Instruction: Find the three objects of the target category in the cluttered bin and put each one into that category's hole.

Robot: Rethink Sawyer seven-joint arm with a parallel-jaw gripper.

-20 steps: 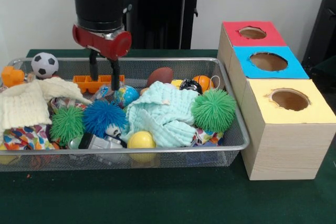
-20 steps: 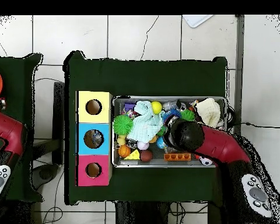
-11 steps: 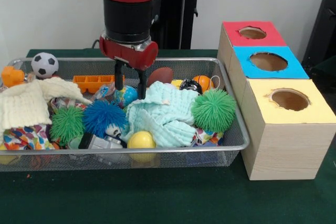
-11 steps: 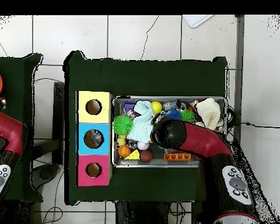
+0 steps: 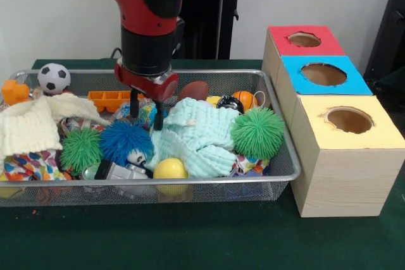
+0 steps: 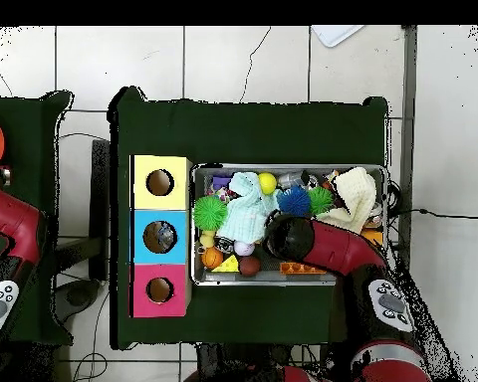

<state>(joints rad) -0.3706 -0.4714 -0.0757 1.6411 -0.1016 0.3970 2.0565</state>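
A wire mesh bin (image 5: 209,181) holds a heap of toys and cloths. My gripper (image 5: 146,110) is lowered into its back middle, open, with one finger on each side of a small blue-and-green globe ball (image 5: 147,116). A mint cloth (image 5: 199,134) lies just to the right of it. Other balls lie around: a soccer ball (image 5: 54,78), a yellow ball (image 5: 170,169), a brown football (image 5: 193,90) and an orange basketball (image 5: 243,99). In the overhead view the arm (image 6: 323,244) covers the gripper.
Beside the bin stand three boxes with holes: red (image 5: 304,40), blue (image 5: 323,74), yellow (image 5: 348,120). Spiky balls, green (image 5: 257,132), green (image 5: 80,150) and blue (image 5: 124,141), a cream cloth (image 5: 35,121) and an orange tray (image 5: 111,98) crowd the bin.
The gripper swung from above the orange tray toward the bin's middle, then dropped lower and slightly back, down around the globe ball. The toys have not shifted.
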